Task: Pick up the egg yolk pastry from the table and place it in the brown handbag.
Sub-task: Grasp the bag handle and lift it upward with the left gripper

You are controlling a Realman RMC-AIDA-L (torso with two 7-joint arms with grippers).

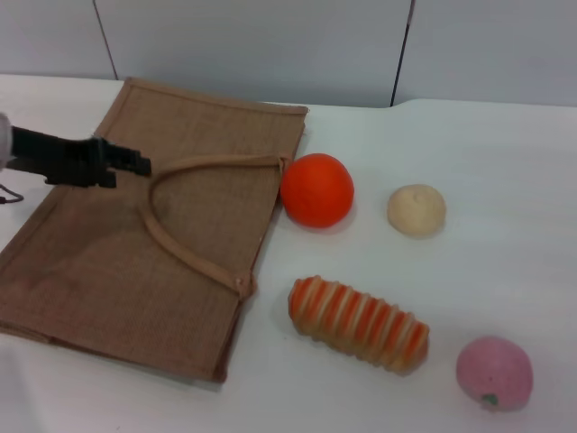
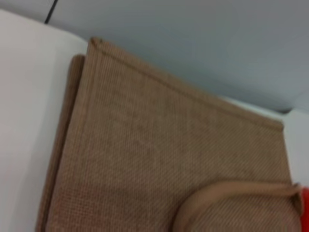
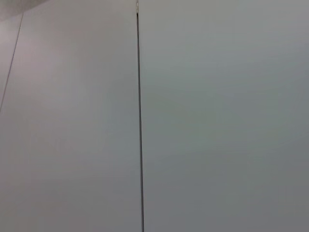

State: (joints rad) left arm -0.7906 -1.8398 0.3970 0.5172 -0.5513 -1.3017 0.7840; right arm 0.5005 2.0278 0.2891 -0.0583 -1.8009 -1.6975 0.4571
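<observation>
- While the egg yolk pastry point(image 1: 416, 210) sits untouched on the bench point(image 1: 505, 153) beside the orange point(image 1: 316, 189), we judge picking not begun.
- Left tool point(image 1: 135, 164) hovers over the brown handbag point(image 1: 108, 271); it is open.
- Next, probably open the flat bag.

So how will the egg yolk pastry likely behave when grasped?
The egg yolk pastry looks small and matte, so probably light and not slippery. Its domed shape sits flat on the table, so it seems unlikely to roll. It may well crush under a firm squeeze.
</observation>
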